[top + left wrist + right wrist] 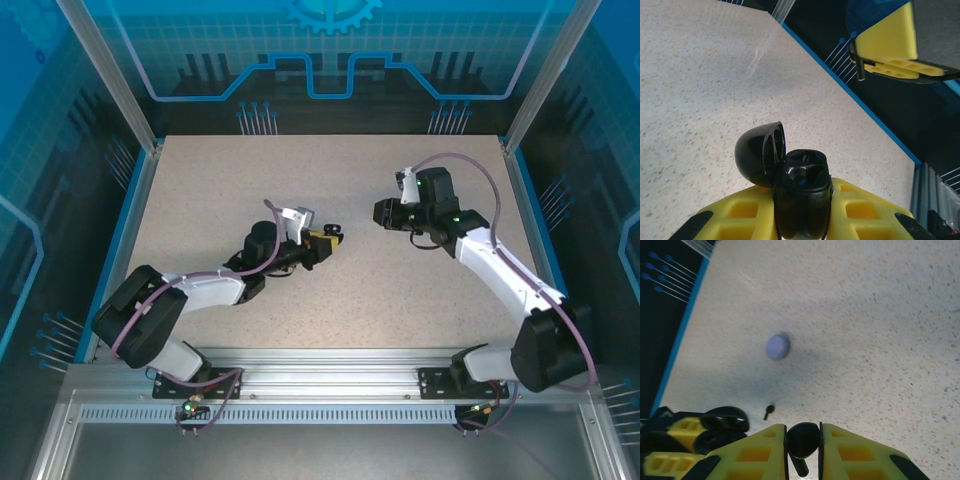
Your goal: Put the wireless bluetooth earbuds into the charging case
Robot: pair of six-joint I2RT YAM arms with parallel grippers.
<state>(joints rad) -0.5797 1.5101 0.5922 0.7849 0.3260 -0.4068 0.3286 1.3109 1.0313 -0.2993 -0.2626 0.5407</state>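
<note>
Your right gripper [803, 435] was clamped on a black earbud [803, 439], its stem trailing between the fingers. At its nine o'clock, your left gripper [802, 216] pinched the black charging case [801, 182], its lid [759, 155] hinged open. You needed to aim the stem at a well, then lower gently so the case didn't slip.

Bright, even overhead light; soft shadows on the speckled table [330, 200]; right wrist view blurred.
</note>
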